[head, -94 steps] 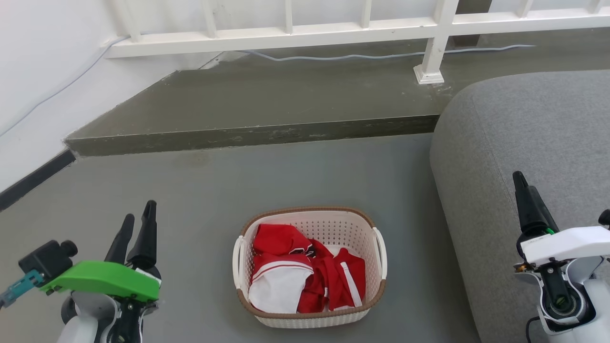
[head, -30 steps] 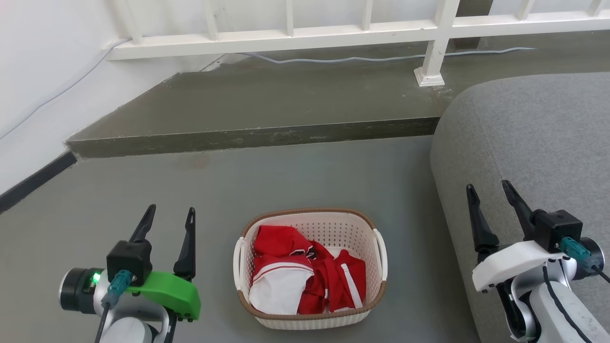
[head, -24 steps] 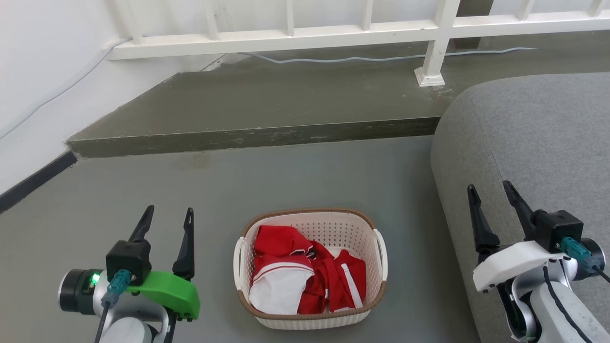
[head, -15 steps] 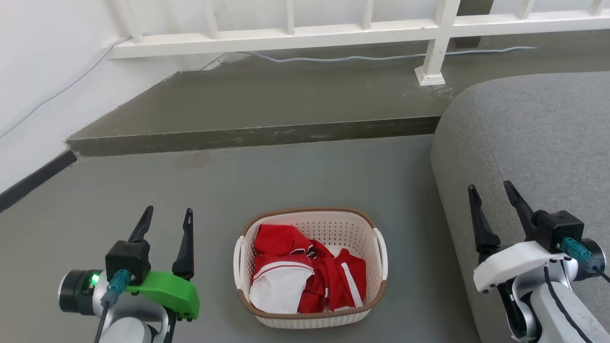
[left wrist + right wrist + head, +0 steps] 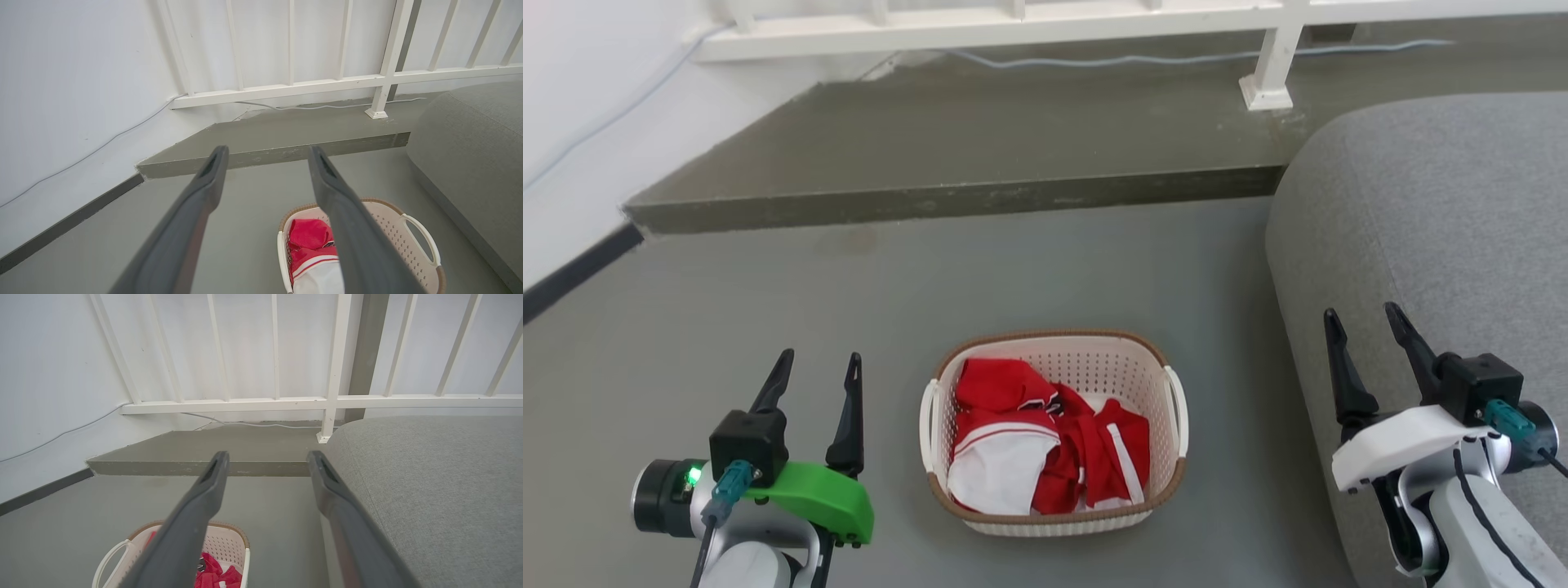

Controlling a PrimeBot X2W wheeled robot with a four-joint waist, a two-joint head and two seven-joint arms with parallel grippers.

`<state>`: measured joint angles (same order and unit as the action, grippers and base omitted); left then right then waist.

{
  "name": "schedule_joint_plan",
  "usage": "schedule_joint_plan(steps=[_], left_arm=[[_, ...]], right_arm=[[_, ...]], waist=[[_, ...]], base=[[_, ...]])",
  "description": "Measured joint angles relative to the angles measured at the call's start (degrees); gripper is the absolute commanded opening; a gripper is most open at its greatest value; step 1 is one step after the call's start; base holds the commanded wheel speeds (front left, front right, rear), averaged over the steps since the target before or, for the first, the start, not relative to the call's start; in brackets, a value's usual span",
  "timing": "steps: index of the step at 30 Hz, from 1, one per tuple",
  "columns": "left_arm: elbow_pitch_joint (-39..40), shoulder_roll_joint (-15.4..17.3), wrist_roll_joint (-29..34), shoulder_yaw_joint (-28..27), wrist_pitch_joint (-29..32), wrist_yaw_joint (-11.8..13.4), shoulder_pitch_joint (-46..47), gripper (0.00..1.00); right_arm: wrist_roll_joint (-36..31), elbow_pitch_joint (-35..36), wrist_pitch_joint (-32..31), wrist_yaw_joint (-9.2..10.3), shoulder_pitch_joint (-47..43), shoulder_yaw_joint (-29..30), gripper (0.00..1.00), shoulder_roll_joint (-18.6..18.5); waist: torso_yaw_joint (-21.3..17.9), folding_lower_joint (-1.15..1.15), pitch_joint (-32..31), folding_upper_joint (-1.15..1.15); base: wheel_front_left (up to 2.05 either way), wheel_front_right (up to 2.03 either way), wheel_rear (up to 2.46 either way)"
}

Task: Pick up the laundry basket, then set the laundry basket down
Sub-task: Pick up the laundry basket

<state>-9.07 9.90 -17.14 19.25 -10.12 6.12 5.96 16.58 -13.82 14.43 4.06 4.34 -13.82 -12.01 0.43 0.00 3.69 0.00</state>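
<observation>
The laundry basket [image 5: 1094,384], cream-white and perforated with a brown rim and two white side handles, stands on the grey floor between my arms, holding red and white clothes [image 5: 1045,445]. My left gripper [image 5: 818,367] is open to its left, apart from the left handle [image 5: 926,425]. Over the sofa edge to the right of the basket, my right gripper [image 5: 1364,320] is open and empty. The left wrist view has the basket [image 5: 392,220] at lower right of my left gripper [image 5: 267,153]. In the right wrist view the basket [image 5: 229,543] lies lower left of my right gripper [image 5: 267,457].
A grey sofa [image 5: 1445,220] fills the right side, close to the basket. A raised concrete step [image 5: 947,196] crosses the floor ahead, with a white railing [image 5: 1013,20] and a cable [image 5: 1094,59] behind it. A white wall [image 5: 572,98] runs along the left.
The camera has tilted down a little, so the whole scene has shifted up. Since three seconds ago both grippers have rotated and moved inward toward the basket; the basket has not moved.
</observation>
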Motion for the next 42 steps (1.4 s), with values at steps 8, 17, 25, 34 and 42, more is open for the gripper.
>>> schedule_joint_plan(steps=[8,17,25,34,42], left_arm=[[0.3,-0.5,-0.1,0.1,0.0,0.0,0.7,1.0],[0.4,-1.4,-0.1,0.1,0.0,0.0,3.9,1.0],[0.2,-1.6,-0.2,-0.1,-0.1,0.0,6.9,1.0],[-1.5,-1.9,-0.2,0.0,-0.3,-0.1,11.8,1.0],[-4.3,-2.7,-0.8,-0.2,-0.3,-0.7,15.9,1.0]], right_arm=[[0.1,-0.4,0.0,-0.52,1.9,0.0,1.0,0.1],[0.1,-0.9,0.0,-0.59,5.1,0.0,1.0,0.0],[0.1,-1.7,0.0,-1.18,8.5,-0.2,1.0,0.1],[0.1,-3.9,0.0,-1.54,13.3,-0.1,1.0,0.1],[0.0,-5.7,0.0,-2.02,17.8,-0.1,1.0,0.1]], waist=[[0.1,0.0,3.2,0.0],[0.3,0.0,8.5,0.0],[0.2,0.0,14.1,0.0],[0.0,0.0,21.5,0.0],[0.1,0.01,27.4,0.0]], base=[[0.0,0.0,0.0],[0.0,0.0,0.0],[0.0,0.0,0.0],[0.0,0.0,0.0],[0.0,0.0,0.0]])
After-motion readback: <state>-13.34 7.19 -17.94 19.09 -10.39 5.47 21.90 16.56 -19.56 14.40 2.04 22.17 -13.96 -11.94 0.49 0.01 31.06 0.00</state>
